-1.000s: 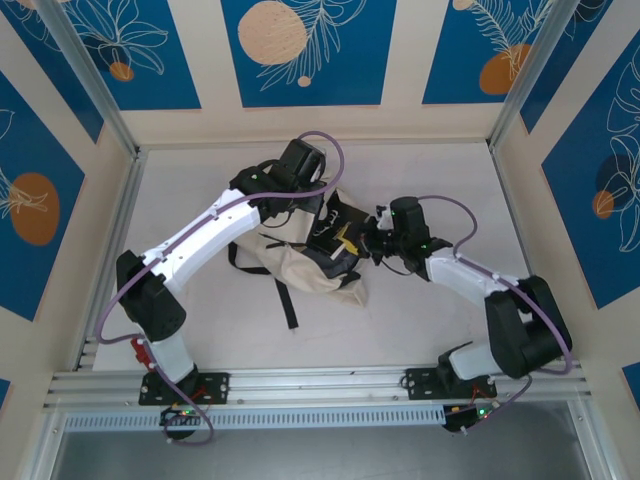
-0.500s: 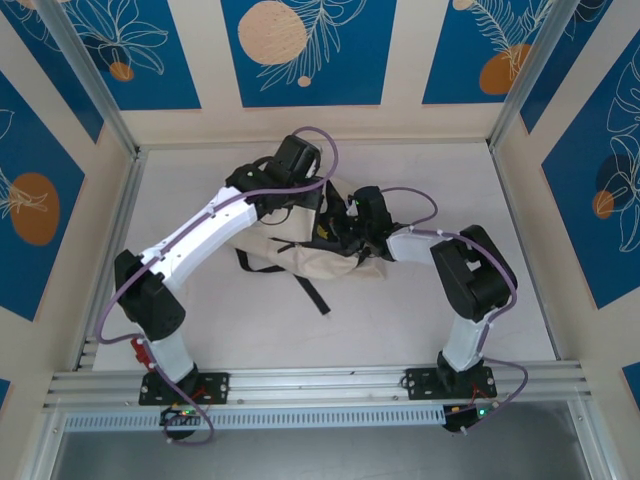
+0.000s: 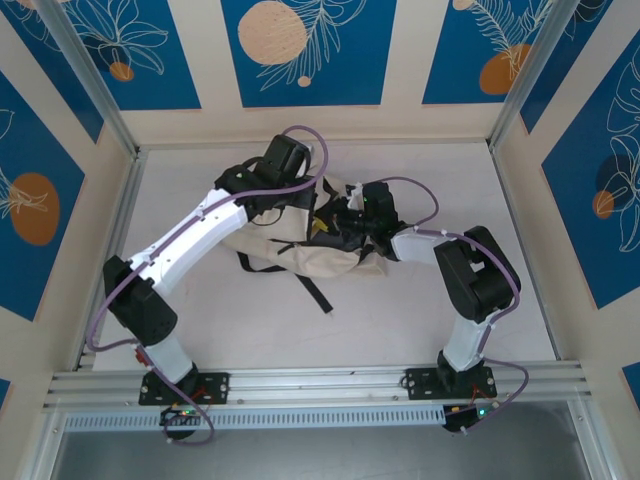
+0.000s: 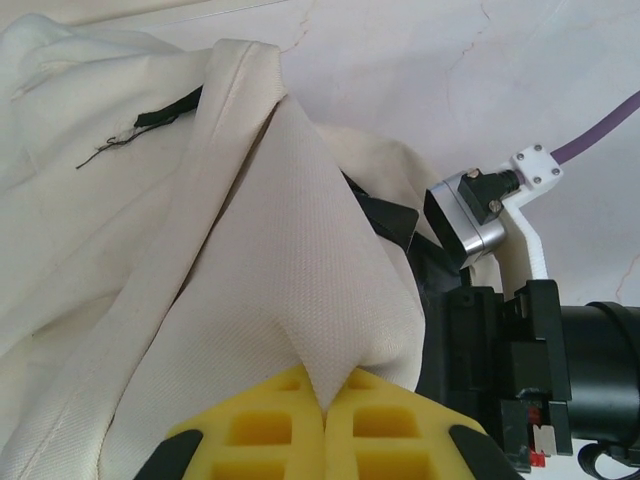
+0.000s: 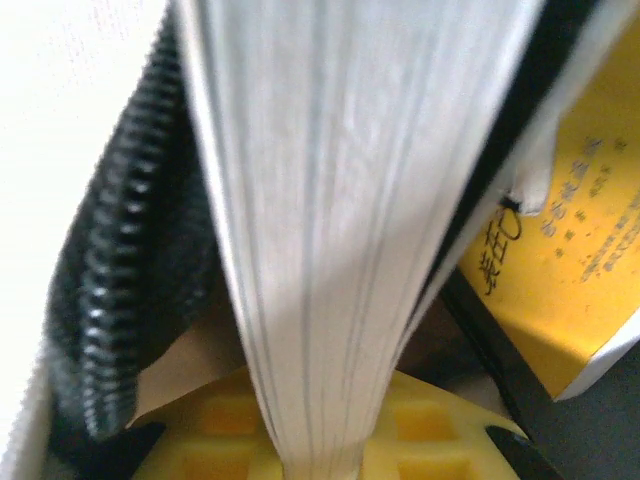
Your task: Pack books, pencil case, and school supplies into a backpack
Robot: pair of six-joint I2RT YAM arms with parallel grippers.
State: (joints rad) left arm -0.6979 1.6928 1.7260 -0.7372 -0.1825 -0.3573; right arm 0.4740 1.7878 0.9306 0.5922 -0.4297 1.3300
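- Since a second ago: dragged the backpack (image 3: pixel 320 258) a little toward the far edge of the table (image 3: pixel 420 310), and swung the right gripper (image 3: pixel 348 218) in from the right to its mouth.
- Lies now mid-table, nearer the far edge, slumped, with the straps (image 3: pixel 310 290) trailing toward the near edge.
- Held up at the mouth by the left gripper (image 4: pixel 325 408), pads pinched on a fold of cream fabric.
- Going in: a book (image 5: pixel 330 200), clamped edge-on in the right gripper, just beside the black zip (image 5: pixel 100 300).
- Already inside, by the look of it: a yellow book (image 5: pixel 570 290).
- Judged part done. Left: release of this book, pencil case and supplies, zipping.
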